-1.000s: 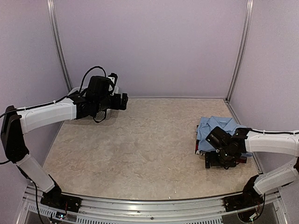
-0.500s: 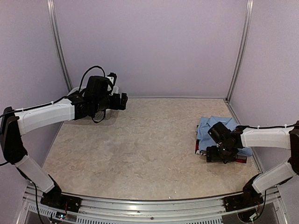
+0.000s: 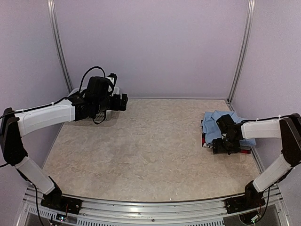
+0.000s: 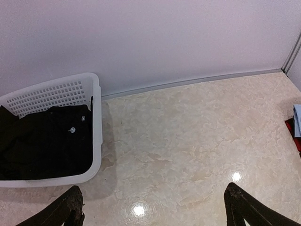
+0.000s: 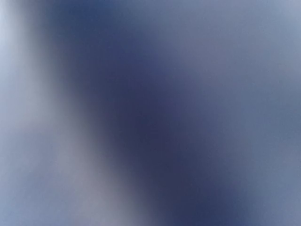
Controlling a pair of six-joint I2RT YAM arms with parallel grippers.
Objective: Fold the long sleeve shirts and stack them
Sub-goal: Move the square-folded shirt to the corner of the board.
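the left hand [image 3: 123, 101] was spread wide near the basket [image 4: 96, 127], where the black shirt [image 4: 42, 141] lay. the right hand [image 3: 225, 147], spread too, was low on the blue shirt [image 3: 212, 123], which lay over the red-and-black shirt [image 3: 204, 140].

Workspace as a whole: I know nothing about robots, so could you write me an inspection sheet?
Surface: beige marbled table, glare spots, no spills seen.
Job's things: light blue shirt atop red-and-black shirt at right; black shirt in white basket, far left.
Clutter: nothing seen.
End effectors: left end effector open, empty, near the basket; right end effector open, low on the shirt stack.
Cables: black cable looped above left wrist.
Surroundings: lilac walls, metal corner posts.
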